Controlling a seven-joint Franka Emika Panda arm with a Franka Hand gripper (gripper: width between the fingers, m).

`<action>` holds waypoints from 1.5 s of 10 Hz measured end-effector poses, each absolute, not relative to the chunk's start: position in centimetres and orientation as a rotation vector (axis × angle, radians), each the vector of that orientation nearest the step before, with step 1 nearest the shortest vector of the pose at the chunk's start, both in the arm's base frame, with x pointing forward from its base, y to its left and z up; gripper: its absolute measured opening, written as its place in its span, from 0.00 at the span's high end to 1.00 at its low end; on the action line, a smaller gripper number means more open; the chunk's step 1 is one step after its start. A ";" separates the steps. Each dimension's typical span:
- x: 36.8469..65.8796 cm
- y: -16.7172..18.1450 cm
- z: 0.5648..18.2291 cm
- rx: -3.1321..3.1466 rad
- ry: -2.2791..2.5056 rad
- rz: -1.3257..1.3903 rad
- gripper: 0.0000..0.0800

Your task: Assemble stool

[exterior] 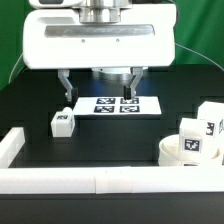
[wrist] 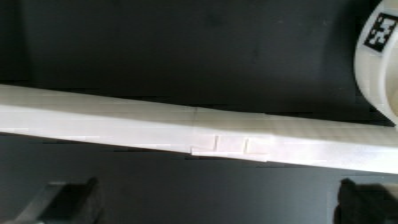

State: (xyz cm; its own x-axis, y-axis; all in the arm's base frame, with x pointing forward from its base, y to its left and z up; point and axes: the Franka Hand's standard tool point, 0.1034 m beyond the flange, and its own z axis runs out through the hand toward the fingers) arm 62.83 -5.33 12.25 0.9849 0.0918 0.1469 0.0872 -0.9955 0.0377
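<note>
The round white seat disc (exterior: 186, 153) lies at the exterior view's right, near the front rail. Two tagged white legs (exterior: 198, 132) (exterior: 209, 113) stand in it. A third tagged leg (exterior: 63, 121) stands alone at the exterior view's left. My gripper (exterior: 99, 85) hangs over the front middle of the table, open wide and empty, apart from all parts. In the wrist view the gripper (wrist: 221, 205) shows two dark fingertips (wrist: 71, 200) far apart with nothing between them. A rounded white tagged part (wrist: 379, 70) shows at that view's edge.
The marker board (exterior: 118, 103) lies well behind and below the gripper. A long white rail (exterior: 100, 182) borders the table's front and the exterior view's left side; it crosses the wrist view (wrist: 178, 120) diagonally. The table surface is black.
</note>
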 end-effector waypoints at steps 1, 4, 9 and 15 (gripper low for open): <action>62.8 -5.4 12.2 3.100 0.137 0.227 0.19; 60.0 -8.7 9.8 3.120 0.135 -0.032 0.19; 58.6 -12.4 8.4 3.073 0.114 -0.588 0.19; 53.1 -13.5 5.3 2.911 0.021 -1.241 0.19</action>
State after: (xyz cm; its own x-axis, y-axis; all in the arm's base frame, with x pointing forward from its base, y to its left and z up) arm 53.06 -13.48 5.32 0.6922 0.0212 -0.7213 0.0029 -0.9996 -0.0265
